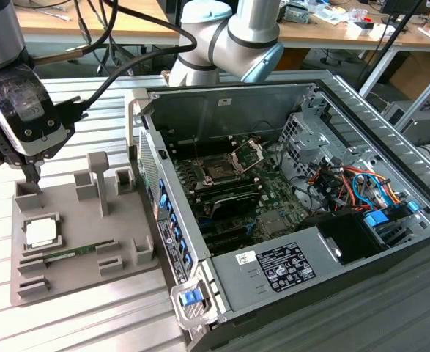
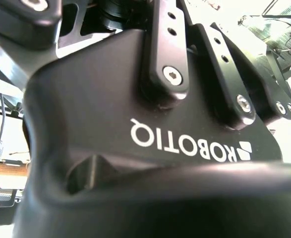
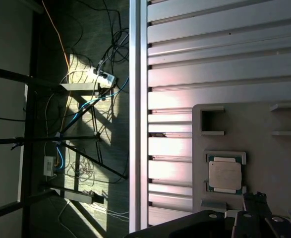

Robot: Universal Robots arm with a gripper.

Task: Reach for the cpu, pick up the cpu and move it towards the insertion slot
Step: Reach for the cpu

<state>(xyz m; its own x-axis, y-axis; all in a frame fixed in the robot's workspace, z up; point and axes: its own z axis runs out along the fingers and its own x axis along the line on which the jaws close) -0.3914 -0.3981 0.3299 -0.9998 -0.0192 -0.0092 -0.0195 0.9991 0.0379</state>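
1. At the exterior view's left, the gripper [image 1: 33,174] hung over the far corner of the grey fixture [image 1: 83,282], which rested on the slatted worktop [image 1: 68,323]. The gripper was pressed together. It carried nothing.

2. The cpu [image 1: 41,232] lay flat in its square nest in the fixture, near the gripper and below it, with clear space between the two. In the first wrist view the cpu [image 3: 224,173] sat squarely inside its raised corner stops. I judged the reach to be under way but not complete.

3. Just beside the cpu's nest, a green memory stick [image 1: 68,254] lay in its own groove in the fixture. It is not part of this task.

4. Toward the exterior view's right stood the open case [image 1: 215,110]. The slot [image 1: 218,172] sat on the green board inside, with its metal frame [image 1: 247,152] raised. The slot was well apart from the cpu.

5. Status, as I judged it: grasp not made, cpu not lifted, transfer toward the slot not begun. All three steps remained open.
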